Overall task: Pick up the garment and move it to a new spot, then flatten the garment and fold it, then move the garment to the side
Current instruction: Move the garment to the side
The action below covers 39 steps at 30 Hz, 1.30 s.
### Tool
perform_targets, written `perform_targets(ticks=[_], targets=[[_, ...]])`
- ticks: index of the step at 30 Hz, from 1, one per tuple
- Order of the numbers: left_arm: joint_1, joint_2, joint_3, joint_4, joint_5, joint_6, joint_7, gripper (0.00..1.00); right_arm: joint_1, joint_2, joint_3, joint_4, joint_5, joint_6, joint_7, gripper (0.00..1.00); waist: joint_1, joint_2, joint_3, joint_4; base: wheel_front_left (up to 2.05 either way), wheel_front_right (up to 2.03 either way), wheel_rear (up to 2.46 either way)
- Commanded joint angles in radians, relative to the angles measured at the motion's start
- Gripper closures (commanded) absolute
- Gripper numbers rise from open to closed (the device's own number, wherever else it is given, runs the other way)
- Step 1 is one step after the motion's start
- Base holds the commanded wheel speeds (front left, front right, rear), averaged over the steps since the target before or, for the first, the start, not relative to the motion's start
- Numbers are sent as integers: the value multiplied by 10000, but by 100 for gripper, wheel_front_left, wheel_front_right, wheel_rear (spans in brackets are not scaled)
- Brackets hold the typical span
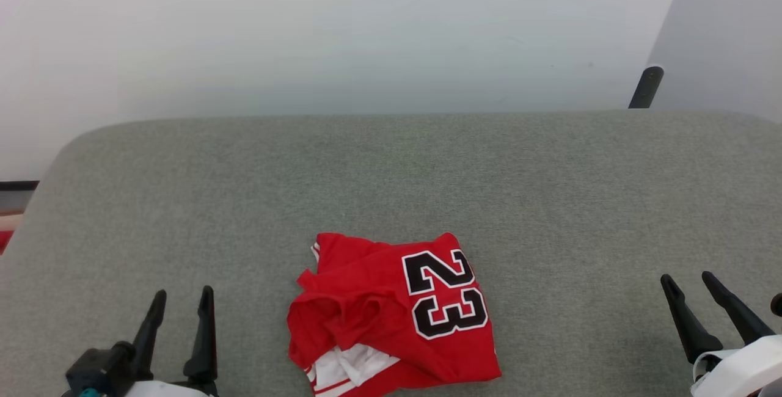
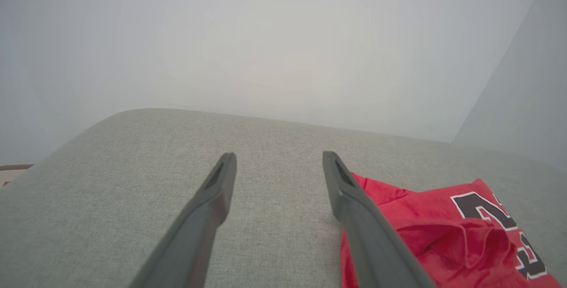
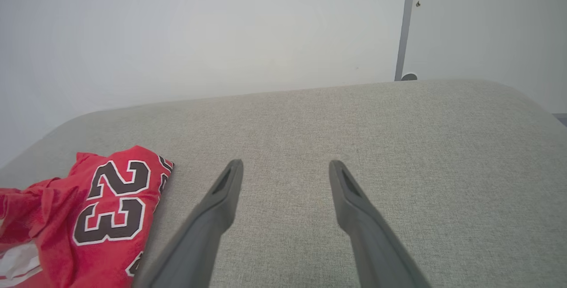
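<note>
Head view: a crumpled red jersey shirt (image 1: 366,324) with white sleeve fabric and red-and-white striped trim lies near the front edge of a grey woven-fabric tabletop (image 1: 550,189). The number "23" (image 1: 446,293), black with a white outline, faces up and is turned sideways. The left gripper (image 1: 184,292) and right gripper (image 1: 686,276) show at the lower corners, well apart from the shirt, each with its two dark fingers spread apart and holding nothing. A plain pale wall (image 1: 305,30) stands behind the tabletop's rounded far edge. A dark post (image 1: 646,87) rises near its far right corner.
</note>
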Motion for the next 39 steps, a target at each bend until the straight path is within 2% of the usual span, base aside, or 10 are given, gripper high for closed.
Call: perform_targets(ticks=[1,12,25,32,39], targets=[[10,-8,-22,-21,51,-37,-2,0,-56,-74,37,20,74,-8,-12,0,0,0,17,72,0,0,0],[32,135,-7,5,12,-39,-2,0,-459,-60,1143,-198,474,-8,873,0,0,0,58,974,0,0,0],[-367,20,-519,60,-108,-40,-2,0,-1506,-277,2549,-92,1452,-8,2698,0,0,0,655,2386,0,0,0],[-607,-187,-749,95,-144,-40,-2,0,-1857,-439,2590,256,1390,-8,3626,0,0,0,1140,2903,0,0,0],[-834,-389,-890,120,-163,-40,-2,0,-2097,-420,2525,549,1248,-8,4491,0,0,0,1576,3136,0,0,0]])
